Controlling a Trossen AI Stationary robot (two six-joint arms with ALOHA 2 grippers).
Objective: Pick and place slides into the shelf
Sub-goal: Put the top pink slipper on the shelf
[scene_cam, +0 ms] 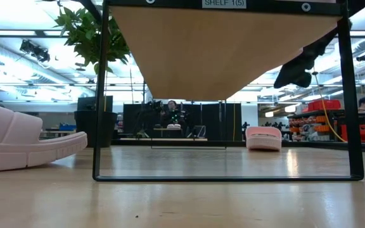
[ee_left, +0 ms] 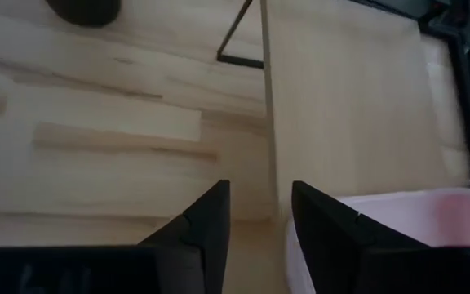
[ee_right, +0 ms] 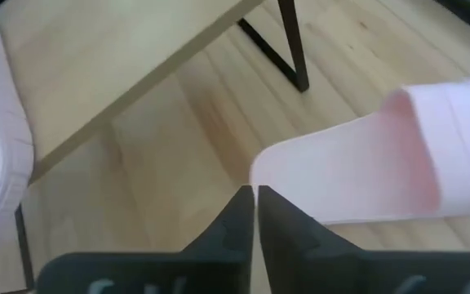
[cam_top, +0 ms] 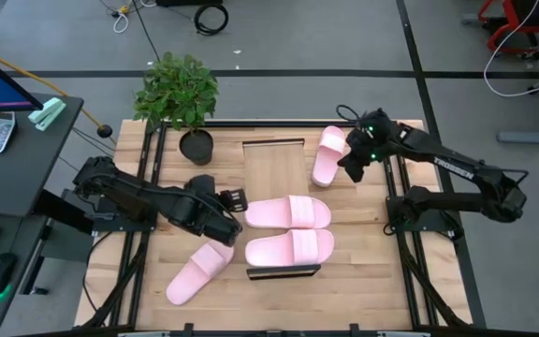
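Shelf (cam_top: pixel 274 168) far half: bare board, free
Shelf near half: two slides (cam_top: pixel 288 212) side by side fill it
Left approach: potted plant (cam_top: pixel 178 94) near shelf's far corner
Right edge: slide (cam_top: pixel 328 154) on tabletop

Left tool (ee_left: pixel 259 216): fingers apart, nothing between them, over tabletop (ee_left: pixel 96 155). Shelf (ee_left: pixel 341 106) board ahead; pink slide (ee_left: pixel 414 220) just beside one finger.
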